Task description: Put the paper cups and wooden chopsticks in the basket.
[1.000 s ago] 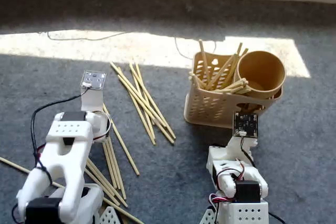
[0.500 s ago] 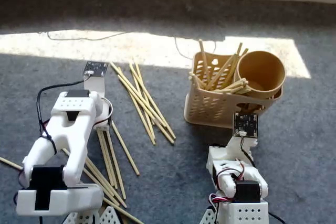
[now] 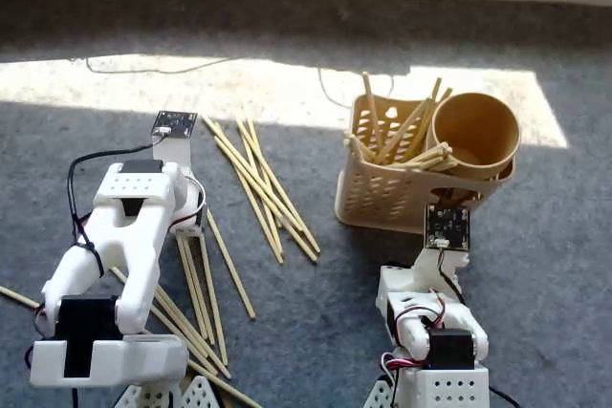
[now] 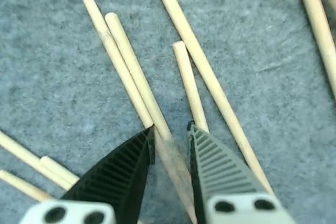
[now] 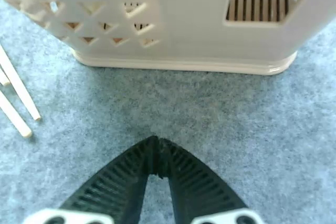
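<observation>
Grey, carpet-like covering lies over the tabletop (image 3: 535,265), with a band of sunlight across its far part. On the right side stands a beige plastic basket (image 3: 382,193). A tan paper cup (image 3: 475,131) sits upright in its right end, and a bundle of wooden chopsticks (image 3: 406,136) pokes out of it at mixed angles.

More chopsticks lie loose on the covering. One fan-shaped group (image 3: 263,188) lies between the two arms, left of the basket. Another group (image 3: 203,279) lies beside and partly under the left arm.

The left gripper (image 4: 170,127) points down at that group. Its fingers are parted a little and straddle one chopstick (image 4: 134,72); the gap is wider than the stick, so they do not grip it. A second stick (image 4: 113,64) lies touching that one. A shorter-looking end (image 4: 189,87) runs toward the other finger, and a long stick (image 4: 210,82) lies just beyond it.

The right gripper (image 5: 157,141) rests low, near the basket's (image 5: 184,19) lattice wall. Its fingers are pressed together and hold nothing. Two chopstick ends (image 5: 18,95) lie off to one side.
</observation>
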{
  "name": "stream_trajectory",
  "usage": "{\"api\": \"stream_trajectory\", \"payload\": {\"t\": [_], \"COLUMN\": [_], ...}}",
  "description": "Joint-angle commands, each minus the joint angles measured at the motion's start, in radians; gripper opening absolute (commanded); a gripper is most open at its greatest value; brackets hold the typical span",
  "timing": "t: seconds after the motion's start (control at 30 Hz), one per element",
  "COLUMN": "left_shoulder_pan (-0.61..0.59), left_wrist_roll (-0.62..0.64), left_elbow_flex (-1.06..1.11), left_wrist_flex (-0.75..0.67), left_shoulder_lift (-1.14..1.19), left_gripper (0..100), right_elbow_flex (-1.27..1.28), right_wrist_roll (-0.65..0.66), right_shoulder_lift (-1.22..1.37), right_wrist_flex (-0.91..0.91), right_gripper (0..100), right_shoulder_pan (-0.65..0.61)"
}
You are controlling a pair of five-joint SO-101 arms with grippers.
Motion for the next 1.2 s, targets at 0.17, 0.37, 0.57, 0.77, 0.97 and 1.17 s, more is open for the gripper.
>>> {"api": "stream_trajectory", "payload": {"t": [0.17,0.37,0.57,0.77,0.97,1.17], "left_shoulder_pan": [0.007,0.007,-0.015,-0.019,-0.035,-0.071], "left_wrist_roll": [0.005,0.0,0.0,-0.002,-0.003,0.005], "left_elbow_flex": [-0.022,-0.021,-0.021,-0.024,-0.002,0.105], "left_wrist_flex": [0.006,0.006,0.017,0.032,0.031,0.014], "left_shoulder_lift": [0.002,0.001,0.001,-0.001,-0.07,-0.197], "left_gripper": [12,12,12,12,12,22], "right_elbow_flex": [0.104,0.104,0.104,0.104,0.104,0.104], "right_wrist_roll": [0.009,0.009,0.009,0.009,0.009,0.009], "right_shoulder_lift": [-0.002,-0.002,-0.002,-0.002,-0.002,-0.002], "right_wrist_flex": [0.007,0.007,0.007,0.007,0.007,0.007], "right_gripper": [0.8,0.8,0.8,0.8,0.8,0.8], "right_shoulder_pan": [-0.007,-0.007,-0.007,-0.007,-0.007,-0.007]}}
